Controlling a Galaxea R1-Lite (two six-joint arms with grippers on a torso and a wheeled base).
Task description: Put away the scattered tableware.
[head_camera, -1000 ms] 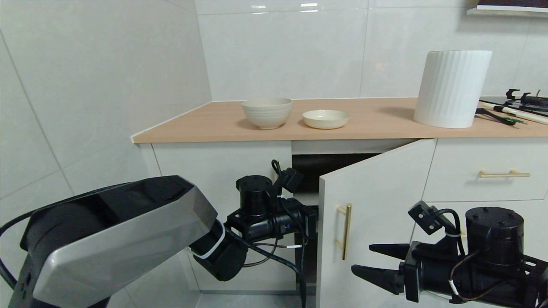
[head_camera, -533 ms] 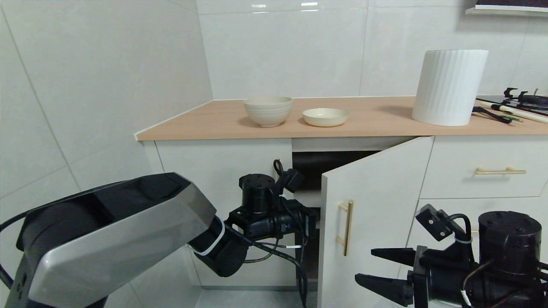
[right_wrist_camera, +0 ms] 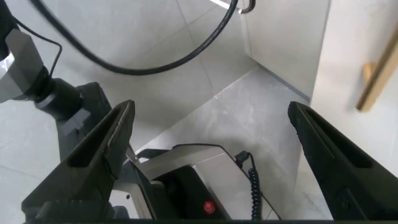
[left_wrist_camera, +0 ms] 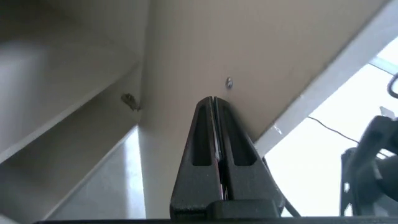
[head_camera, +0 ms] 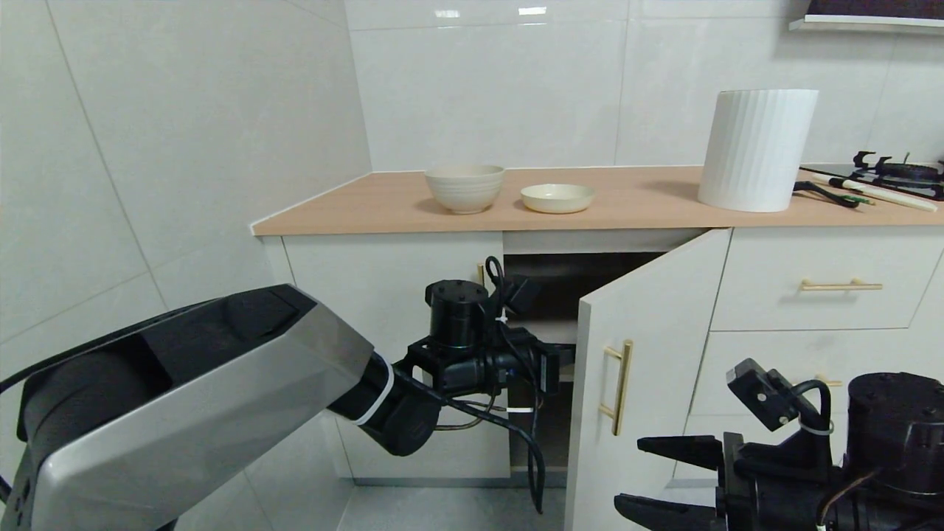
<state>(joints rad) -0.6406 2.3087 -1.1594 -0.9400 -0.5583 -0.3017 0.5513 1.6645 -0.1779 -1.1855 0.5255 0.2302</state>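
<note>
A cream ribbed bowl (head_camera: 464,188) and a shallow cream dish (head_camera: 557,198) stand side by side on the wooden countertop (head_camera: 354,210). Below them a white cabinet door (head_camera: 649,354) with a gold handle (head_camera: 618,387) stands partly open. My left gripper (head_camera: 562,361) sits in the dark opening beside the door's free edge. In the left wrist view that gripper (left_wrist_camera: 213,106) is shut and empty, its tips against the door's inner face (left_wrist_camera: 205,43). My right gripper (head_camera: 650,478) hangs low in front of the door, open and empty. Its two fingers (right_wrist_camera: 102,149) spread wide over the floor.
A tall white ribbed container (head_camera: 756,151) stands on the counter to the right, with utensils (head_camera: 870,190) and a stove edge beyond it. Drawers with gold handles (head_camera: 841,285) lie right of the door. A tiled wall closes the left side.
The whole head view has shifted, so the camera moved. The door's free edge now stands farther right and the opening is wider; my left gripper moved right with it. The right gripper sits at about the same height.
</note>
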